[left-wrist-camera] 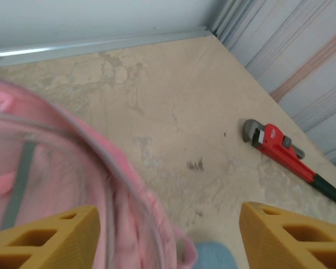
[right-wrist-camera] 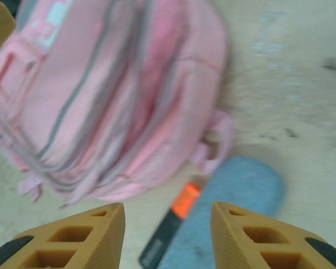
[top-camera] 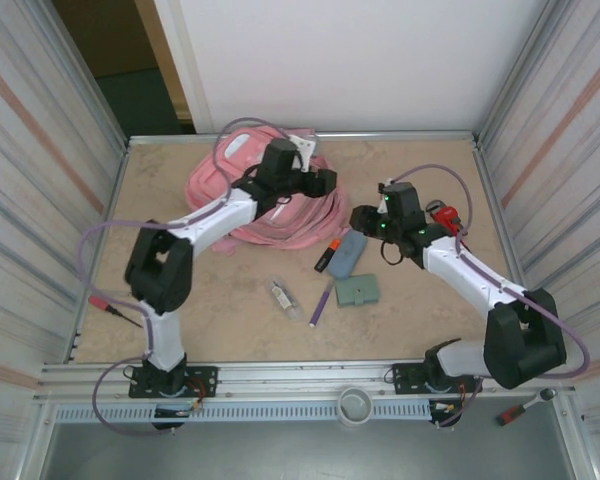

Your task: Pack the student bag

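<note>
Right pincer (right-wrist-camera: 168, 232): your right arm's jaws stand apart with nothing between them, hanging over the marker and the pencil pouch, just right of the bag's near corner.
Left pincer (left-wrist-camera: 168, 238): your left arm's jaws are spread wide and grip nothing. They hover over the right edge of the bag, farther back than the right pincer.
Table (top-camera: 230, 330): pale, mottled top, with everything below lying on it.
Red-handled tool (top-camera: 108, 305): at the near left edge, beside your left arm's elbow; you cannot tell its kind.
Purple pen (top-camera: 321, 303): near the middle, its length running near to far.
Small clear bottle (top-camera: 283, 296): lying flat just left of the pen, not touching it.
Grey-green case (top-camera: 359, 291): just right of the pen, closed.
Orange-and-black marker (right-wrist-camera: 182, 208): a little farther back, lying along the left side of the pouch.
Grey-blue pencil pouch (right-wrist-camera: 238, 199): right of the marker, close below the bag's loop.
Student bag (top-camera: 208, 185): pink backpack lying flat at far left-centre, grey zip lines across it, straps bunched on its near right side.
Red pipe wrench (left-wrist-camera: 274, 143): on the far right of the table, well apart from the bag.
</note>
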